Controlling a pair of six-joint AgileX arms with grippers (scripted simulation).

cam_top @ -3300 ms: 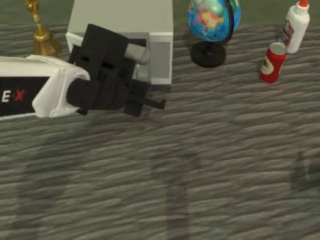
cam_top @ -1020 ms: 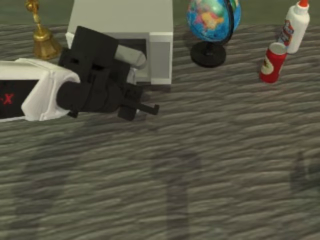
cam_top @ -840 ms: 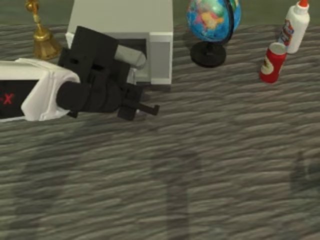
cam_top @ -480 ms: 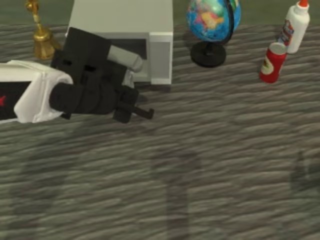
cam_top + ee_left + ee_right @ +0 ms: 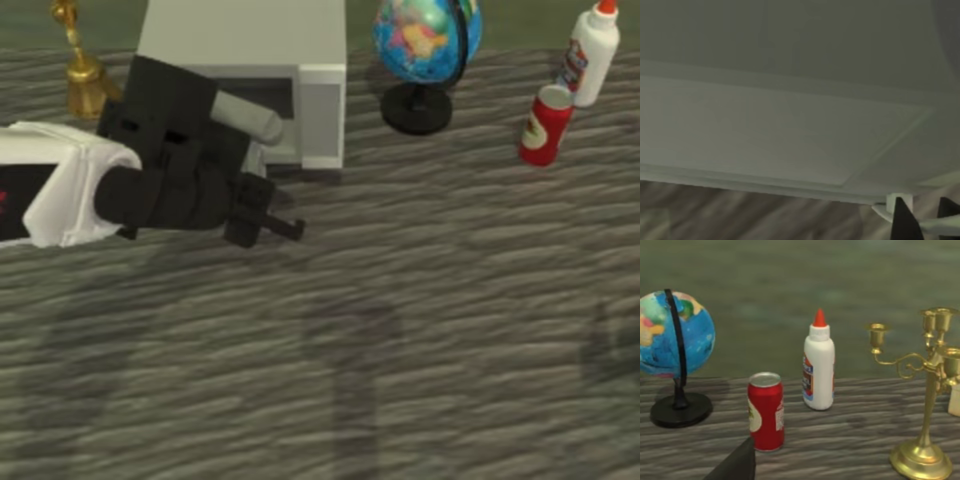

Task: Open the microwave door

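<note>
We judged the step needed a steady arcing pull: our left gripper was pinched narrow on the microwave door handle, the microwave cavity partly exposed.

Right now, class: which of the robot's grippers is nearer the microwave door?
Left. The left gripper is right at the microwave door, in front of the microwave. The right gripper is not seen in the top view.
</note>
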